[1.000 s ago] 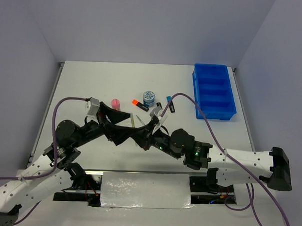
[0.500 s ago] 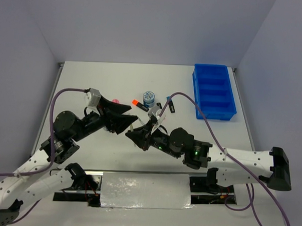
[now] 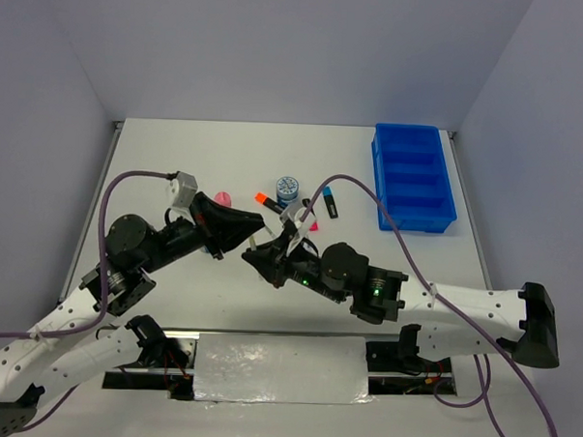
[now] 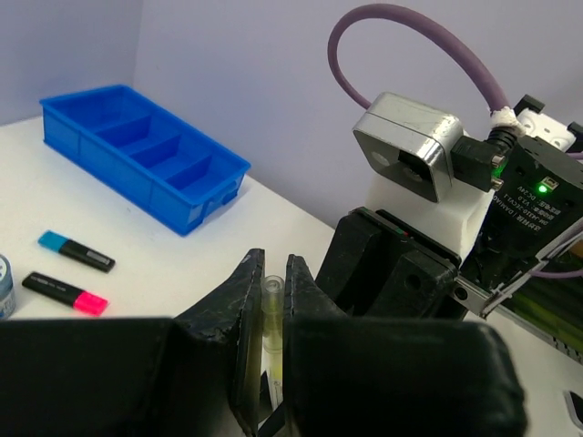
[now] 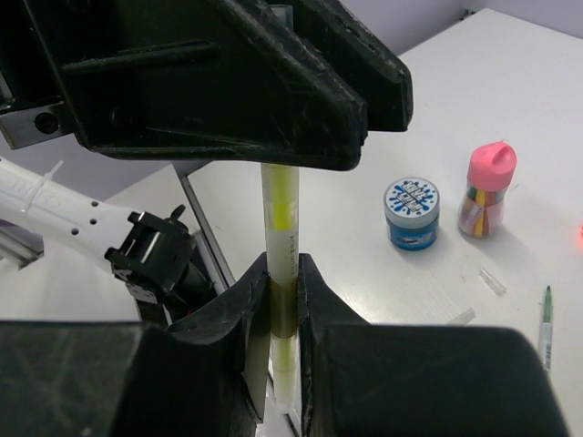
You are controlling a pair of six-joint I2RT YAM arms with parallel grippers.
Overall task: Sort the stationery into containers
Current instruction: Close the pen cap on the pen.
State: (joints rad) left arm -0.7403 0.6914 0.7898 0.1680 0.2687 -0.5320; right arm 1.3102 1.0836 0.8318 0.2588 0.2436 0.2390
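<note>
Right wrist view: the right hand [image 5: 284, 284] grips a thin pen [image 5: 282, 196] mid-air, and the left hand [image 4: 271, 275] pinches the same pen's other end. Farther out, tub [image 5: 412, 214], pink bottle [image 5: 487, 187] and highlighters [image 4: 64, 293] sit on the bench [image 4: 164, 264]; blue tray [image 4: 118, 173] looks empty, so basically everything's left.

Open along white desk [image 3: 178, 155] at left, far edge; barred midway by left pincer [image 4: 271, 291], right pincer [image 5: 281, 282] sharing one thin yellowish pen [image 5: 281, 209]; round blue-white tub [image 3: 287, 187] beyond.
</note>
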